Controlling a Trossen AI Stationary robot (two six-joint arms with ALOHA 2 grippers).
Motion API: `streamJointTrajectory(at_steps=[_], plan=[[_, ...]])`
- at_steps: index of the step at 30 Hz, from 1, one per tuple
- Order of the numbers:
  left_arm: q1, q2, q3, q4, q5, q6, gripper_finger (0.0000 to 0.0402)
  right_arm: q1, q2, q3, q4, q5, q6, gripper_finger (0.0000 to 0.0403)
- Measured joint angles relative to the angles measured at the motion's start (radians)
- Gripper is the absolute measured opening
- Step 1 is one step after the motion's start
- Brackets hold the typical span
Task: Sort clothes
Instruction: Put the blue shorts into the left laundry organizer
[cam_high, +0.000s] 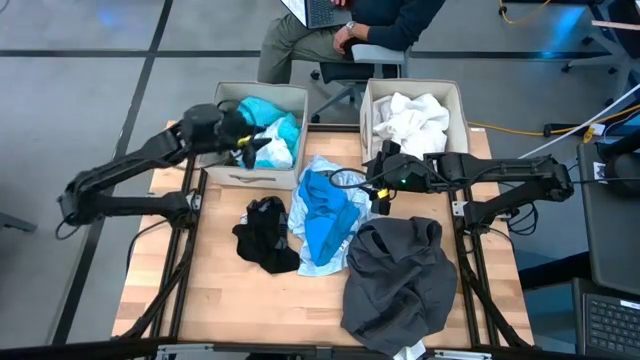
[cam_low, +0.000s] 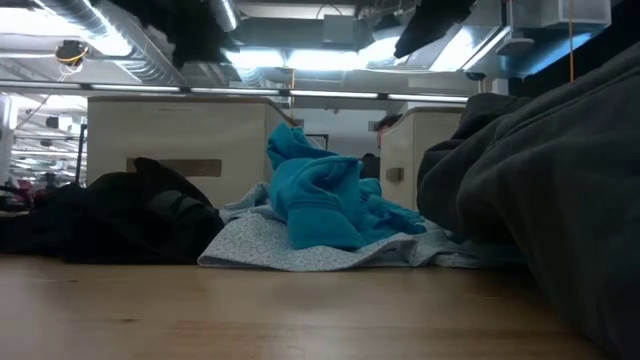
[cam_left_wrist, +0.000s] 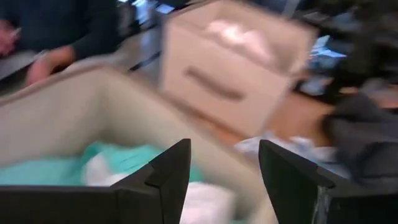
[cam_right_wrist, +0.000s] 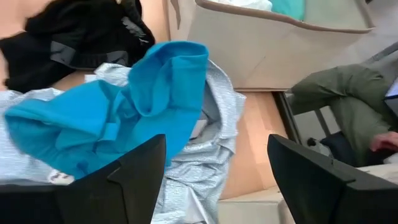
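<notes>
The left gripper (cam_high: 243, 143) hangs partly open and empty over the left bin (cam_high: 228, 176) at eleven o'clock, while the right gripper (cam_high: 377, 186), open and empty too, hangs beside the blue top (cam_high: 325, 213) in the middle.

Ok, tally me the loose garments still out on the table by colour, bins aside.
Black garment: 1
Bright blue garment: 1
Pale blue patterned garment: 1
Dark grey garment: 1
Total: 4
</notes>
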Motion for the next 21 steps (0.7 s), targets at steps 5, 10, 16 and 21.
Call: streamJointTrajectory(at_steps=[5, 10, 16, 21], plan=[[-0.176, -0.079, -0.041, 0.039, 0.001, -0.002, 0.0180, 0.000, 0.015, 0.002, 0.023, -0.078, 0.029, 0.0280], [-0.325, -0.091, -0.124, 0.081, -0.050, -0.030, 0.0180, 0.004, 0.086, 0.002, 0.065, -0.177, 0.050, 0.0280], [-0.485, -0.088, -0.235, 0.194, -0.146, -0.049, 0.0180, 0.055, 0.212, 0.002, 0.151, -0.135, 0.046, 0.0280], [-0.590, -0.088, -0.304, 0.258, -0.213, -0.087, 0.0180, 0.082, 0.316, 0.002, 0.210, -0.113, 0.040, 0.0280]])
